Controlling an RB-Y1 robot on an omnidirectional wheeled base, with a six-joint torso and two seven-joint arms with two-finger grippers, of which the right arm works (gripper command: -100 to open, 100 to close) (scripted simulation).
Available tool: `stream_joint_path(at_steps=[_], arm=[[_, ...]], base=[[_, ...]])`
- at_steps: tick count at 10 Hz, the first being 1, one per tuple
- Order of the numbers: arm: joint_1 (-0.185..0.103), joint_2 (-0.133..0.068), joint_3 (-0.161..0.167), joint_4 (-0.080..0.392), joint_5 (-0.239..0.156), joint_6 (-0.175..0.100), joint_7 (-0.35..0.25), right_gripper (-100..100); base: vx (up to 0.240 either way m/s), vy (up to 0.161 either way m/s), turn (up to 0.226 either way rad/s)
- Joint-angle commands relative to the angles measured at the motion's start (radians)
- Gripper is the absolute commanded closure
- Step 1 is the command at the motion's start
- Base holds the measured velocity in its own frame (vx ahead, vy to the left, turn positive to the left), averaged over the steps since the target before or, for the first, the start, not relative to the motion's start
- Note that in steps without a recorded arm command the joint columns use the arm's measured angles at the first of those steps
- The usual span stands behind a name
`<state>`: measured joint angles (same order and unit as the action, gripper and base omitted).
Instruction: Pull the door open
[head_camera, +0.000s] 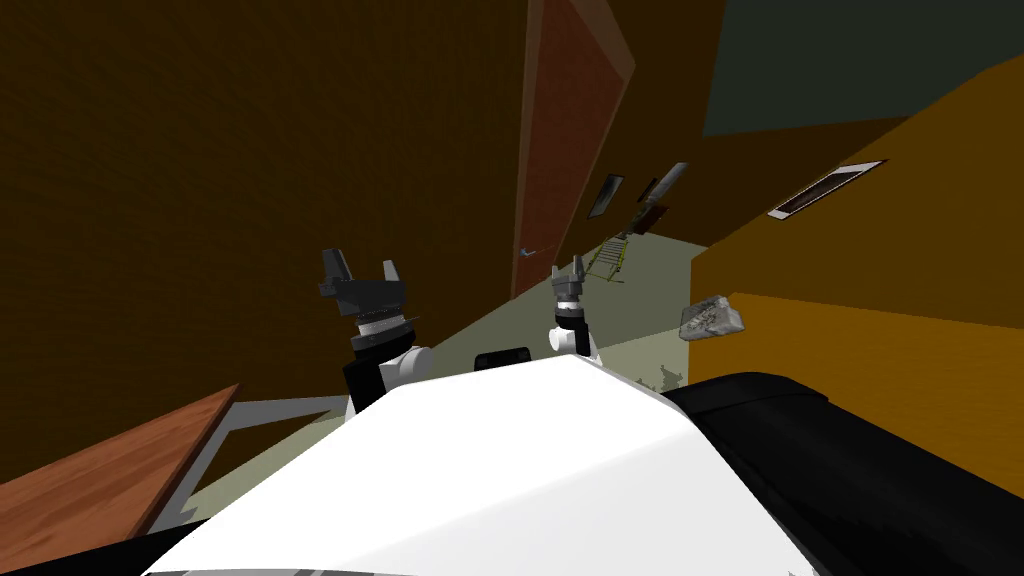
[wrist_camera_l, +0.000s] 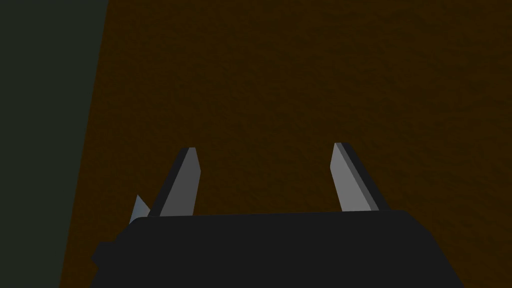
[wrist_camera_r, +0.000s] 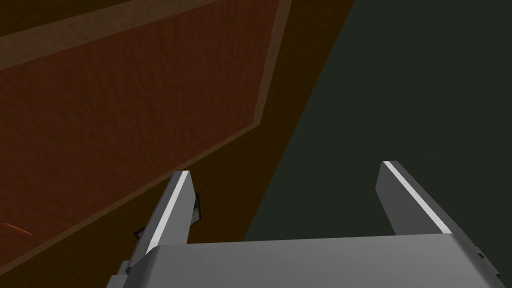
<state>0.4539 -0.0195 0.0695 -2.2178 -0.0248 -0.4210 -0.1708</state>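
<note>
— Where is the door standing?
— You're facing a brown wall (head_camera: 250, 150); the reddish-brown door (head_camera: 565, 120) is standing in it, ahead of your right hand (head_camera: 567, 268).
— And the hands?
— Both are hovering with fingers spread apart, the left hand (head_camera: 363, 265) facing the wall, the right pointing near the door's small handle (head_camera: 528, 252).

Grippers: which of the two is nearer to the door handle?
The right gripper, just beside the small handle on the reddish-brown door; the left gripper is farther off, before the brown wall.

Dark-boxed left gripper (head_camera: 362, 264), grey blade fingers (wrist_camera_l: 182, 185), white forearms (head_camera: 405, 365), perhaps banded wrist
</note>
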Motion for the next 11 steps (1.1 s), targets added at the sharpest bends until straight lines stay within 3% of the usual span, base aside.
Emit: stream_joint_path(at_steps=[1, 11], arm=[[-0.012, -0.009, 0.0, 0.036, -0.004, -0.008, 0.0, -100], [-0.129, -0.072, -0.004, 0.36, -0.036, -0.102, -0.001, -100]], base=[[0.069, -0.057, 0.09], [0.079, -0.096, 0.124]])
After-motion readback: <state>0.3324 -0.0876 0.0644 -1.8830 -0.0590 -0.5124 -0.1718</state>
